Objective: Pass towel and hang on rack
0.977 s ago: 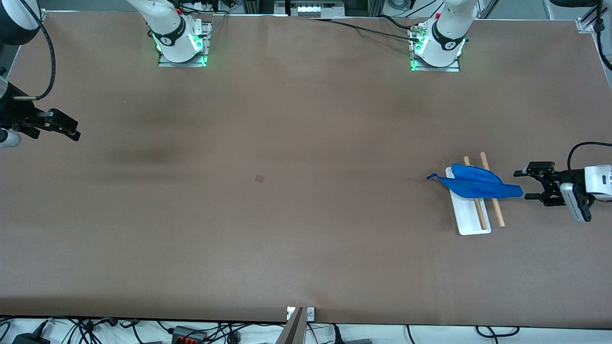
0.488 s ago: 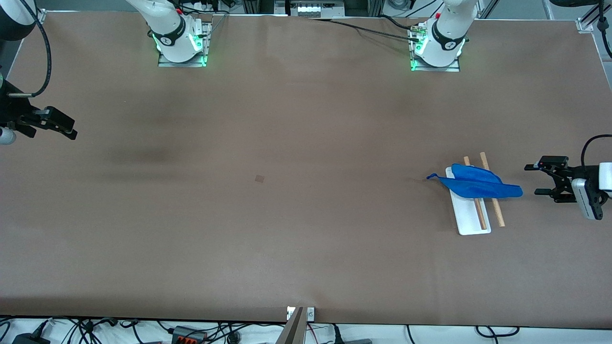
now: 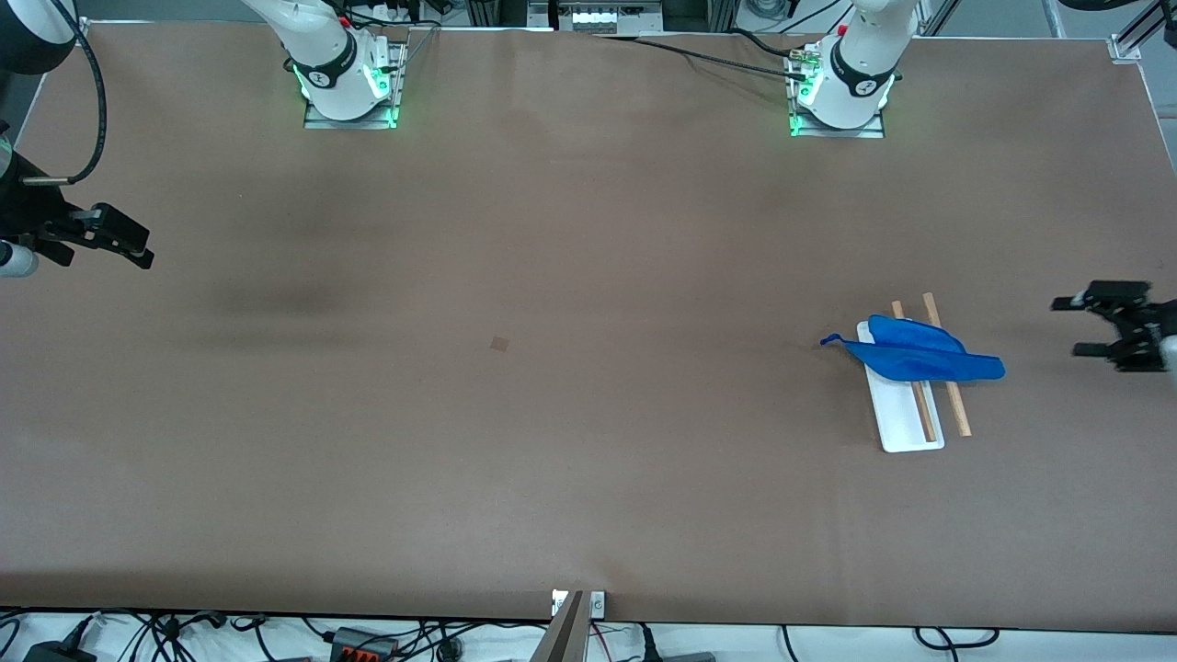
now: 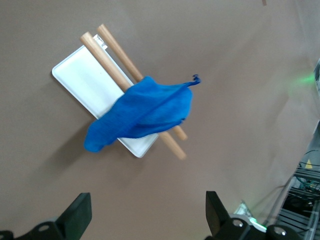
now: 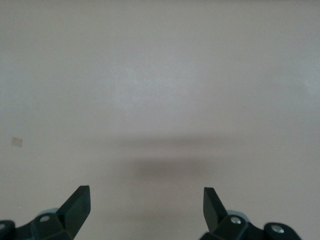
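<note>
The royal-blue towel (image 3: 919,354) hangs draped across the two wood dowel bars of the rack (image 3: 906,432), whose white tray base stands toward the left arm's end of the table. The left wrist view shows the towel (image 4: 142,115) over the bars and the rack's tray (image 4: 82,80). My left gripper (image 3: 1080,325) is open and empty, up over the table's end past the rack, apart from the towel. My right gripper (image 3: 142,256) is open and empty over the right arm's end of the table.
A small brown square mark (image 3: 499,343) lies on the brown tabletop near the middle. The two arm bases (image 3: 348,83) (image 3: 841,92) stand along the table's edge farthest from the front camera.
My left gripper has drawn away from the towel and rack toward the table's end. The towel stays on the bars. The right gripper has barely moved.
</note>
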